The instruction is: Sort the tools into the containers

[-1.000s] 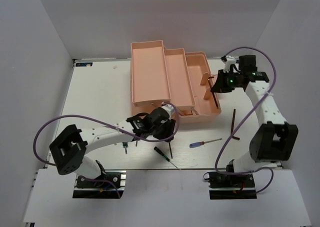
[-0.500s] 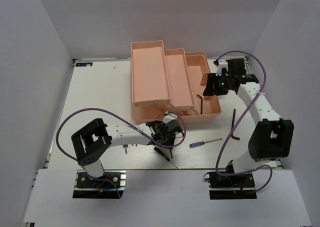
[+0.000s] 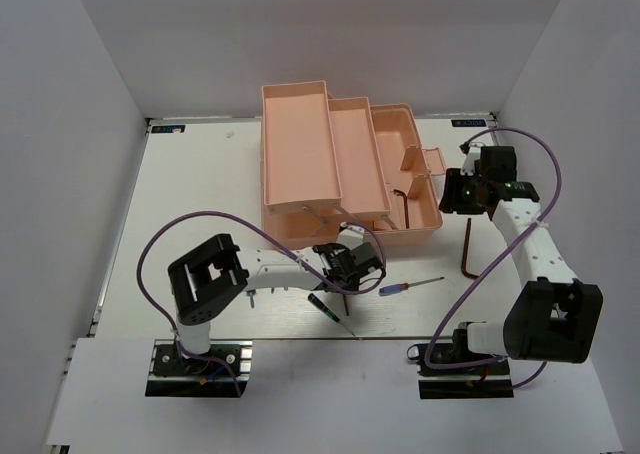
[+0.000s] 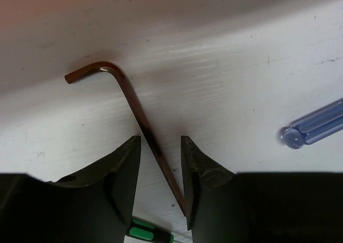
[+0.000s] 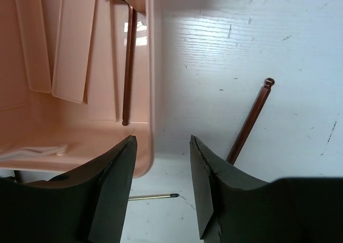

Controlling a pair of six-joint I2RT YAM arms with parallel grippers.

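The salmon-pink toolbox (image 3: 300, 144) stands open at the table's back with its trays folded out. One hex key (image 3: 402, 205) lies in its right compartment, also seen in the right wrist view (image 5: 127, 66). My left gripper (image 3: 345, 272) is low over the table in front of the box. It is open (image 4: 161, 141), its fingers either side of the shaft of a brown hex key (image 4: 126, 88) lying on the table. My right gripper (image 3: 455, 191) is open and empty (image 5: 162, 140) just right of the box's right wall (image 5: 150, 93).
A long hex key (image 3: 467, 249) lies on the table right of the box, also in the right wrist view (image 5: 249, 122). A blue-and-red-handled screwdriver (image 3: 408, 286) and a slim green-handled screwdriver (image 3: 328, 311) lie near the left gripper. White walls close in the table.
My right gripper let a hex key go into the box's right compartment and drew back to the right. My left gripper moved right and down onto the hex key on the table.
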